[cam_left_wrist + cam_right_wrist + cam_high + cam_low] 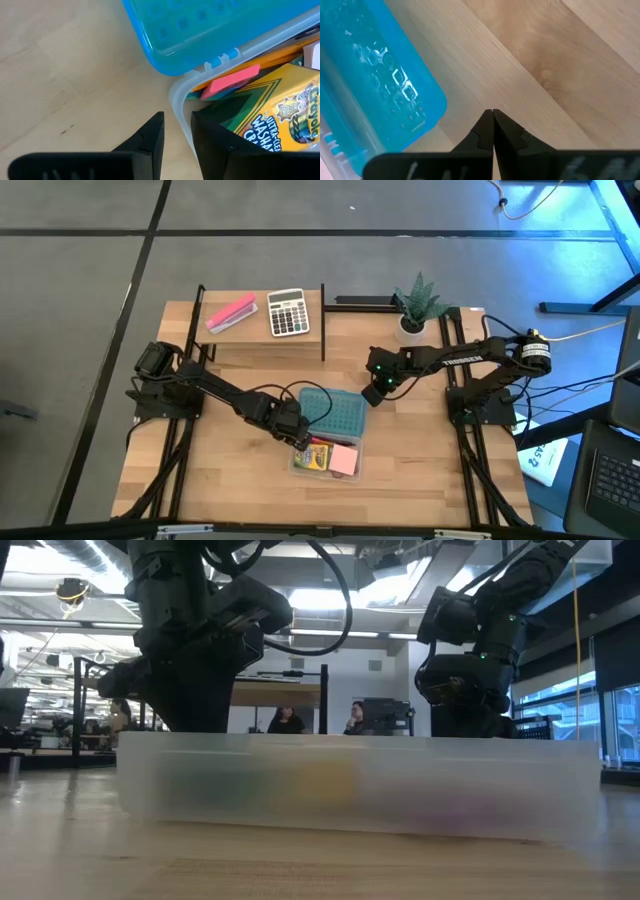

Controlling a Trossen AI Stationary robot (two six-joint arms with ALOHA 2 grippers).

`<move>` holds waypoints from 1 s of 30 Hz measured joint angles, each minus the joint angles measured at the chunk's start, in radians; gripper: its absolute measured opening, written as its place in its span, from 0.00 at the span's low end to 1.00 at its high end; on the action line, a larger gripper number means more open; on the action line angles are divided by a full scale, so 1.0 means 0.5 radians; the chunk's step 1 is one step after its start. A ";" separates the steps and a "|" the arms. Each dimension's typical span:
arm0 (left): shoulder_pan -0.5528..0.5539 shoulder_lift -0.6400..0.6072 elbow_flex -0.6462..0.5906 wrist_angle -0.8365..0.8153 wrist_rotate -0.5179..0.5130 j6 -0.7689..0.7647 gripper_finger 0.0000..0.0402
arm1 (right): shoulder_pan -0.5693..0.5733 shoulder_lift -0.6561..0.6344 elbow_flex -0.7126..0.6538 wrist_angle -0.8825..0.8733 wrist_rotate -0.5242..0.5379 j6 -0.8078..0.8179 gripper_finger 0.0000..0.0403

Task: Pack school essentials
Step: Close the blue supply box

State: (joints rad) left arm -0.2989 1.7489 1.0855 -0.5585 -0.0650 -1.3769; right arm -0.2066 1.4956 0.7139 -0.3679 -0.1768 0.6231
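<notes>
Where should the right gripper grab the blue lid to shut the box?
Probably the blue lid's free long edge, the one away from the hinge clips, coming from the right gripper's side. The lid lies open and flat beside the clear box, so that edge is exposed, and the gripper is shut, so it must open first.

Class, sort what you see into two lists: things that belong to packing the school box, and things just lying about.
Belongs to the job:
crayon box
pink notepad
red eraser
orange pencil
clear box with blue lid
left end effector, part open around the box wall

Lying about:
calculator
pink block
plant
</notes>
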 joint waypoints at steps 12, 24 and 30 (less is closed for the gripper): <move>0.000 0.000 -0.001 -0.001 -0.008 0.002 0.22 | 0.000 0.000 0.000 0.001 0.000 0.000 0.01; 0.000 0.000 -0.001 0.000 -0.011 -0.001 0.08 | 0.000 0.000 0.000 0.002 -0.003 0.001 0.01; 0.001 -0.001 -0.001 0.007 -0.018 0.001 0.01 | 0.000 0.000 0.000 0.021 -0.037 -0.064 0.02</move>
State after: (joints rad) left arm -0.2985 1.7485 1.0851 -0.5550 -0.0740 -1.3764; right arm -0.2066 1.4956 0.7139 -0.3575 -0.1953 0.5914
